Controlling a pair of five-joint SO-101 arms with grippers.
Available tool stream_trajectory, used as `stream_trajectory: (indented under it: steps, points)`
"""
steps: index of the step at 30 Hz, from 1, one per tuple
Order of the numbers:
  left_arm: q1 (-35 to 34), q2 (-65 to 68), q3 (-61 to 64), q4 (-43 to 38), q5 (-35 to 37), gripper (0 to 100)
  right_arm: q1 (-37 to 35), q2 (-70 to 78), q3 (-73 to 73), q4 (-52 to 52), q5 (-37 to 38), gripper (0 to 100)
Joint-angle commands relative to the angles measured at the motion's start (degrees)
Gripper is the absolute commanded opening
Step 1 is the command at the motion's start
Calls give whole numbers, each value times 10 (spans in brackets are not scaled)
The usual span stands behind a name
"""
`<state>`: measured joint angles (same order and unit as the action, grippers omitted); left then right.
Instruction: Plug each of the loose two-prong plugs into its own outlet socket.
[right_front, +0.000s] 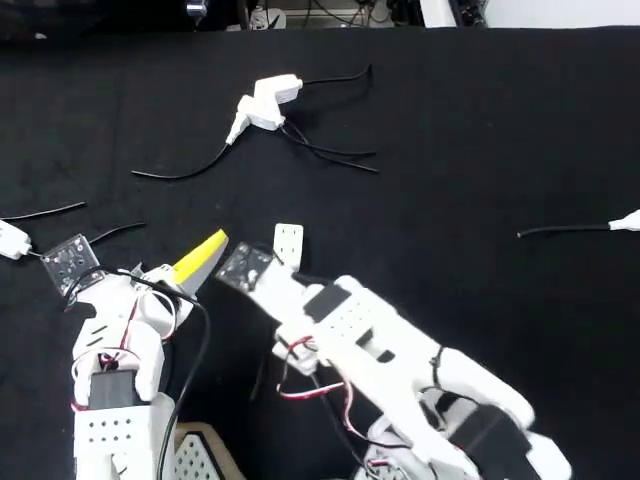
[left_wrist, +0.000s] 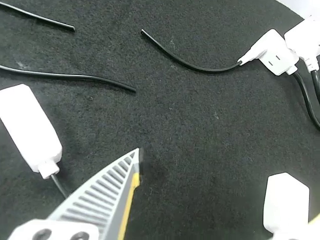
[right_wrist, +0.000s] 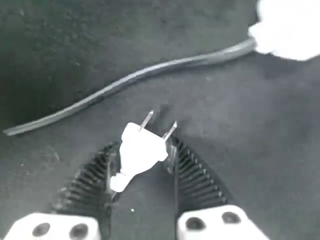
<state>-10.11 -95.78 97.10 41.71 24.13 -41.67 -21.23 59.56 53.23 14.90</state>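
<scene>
White plug (right_wrist: 140, 145): pinched by the body between the two ribbed fingers (right_wrist: 192, 175) of the right gripper (right_wrist: 145, 156), both prongs poking out ahead, right down by the cloth, not in any socket yet.
right gripper: clamped tight on that plug, down low at the near middle of the table.
left gripper (right_front: 195, 265): spread wide with nothing in it, yellow-edged finger (left_wrist: 107, 192) angled over bare cloth, just left of the right arm's tip.
flat white piece (right_front: 288, 245): two small dark marks on it, sitting right at the right arm's tip; honestly can't tell from above whether same thing as the held plug.
white block (left_wrist: 30, 127): oblong, cord coming out of one end, lying flat near the left gripper, over by the table's left edge.
cord (right_wrist: 130, 80): black, stretched across the cloth just past the plug's prongs, ending at a blurry white lump.
joined pair (right_front: 265, 103): two white pieces touching at the far middle, two slots showing on one of them, black cords curling off to both sides.
end piece (right_front: 628, 220): white, way over at the right edge, thin black cord trailing toward the middle, well apart from everything else.
cloth (right_front: 480, 120): black, pretty much covering the whole table.
</scene>
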Motion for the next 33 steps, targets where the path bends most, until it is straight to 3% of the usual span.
stream_trajectory:
  steps: [1,8,14,21,33]
  points:
    - [-1,-4,7,0,-3,544,47,-62,-1,38,4,11]
    - [0,-4,7,0,-3,544,64,-172,-19,97,56,11]
    - [32,-4,7,-1,-3,544,52,-218,-168,200,55,11]
    - [65,-5,7,-13,-3,544,-48,-118,-320,284,26,11]
    - [67,-2,7,-24,-3,544,-57,80,-466,285,24,11]
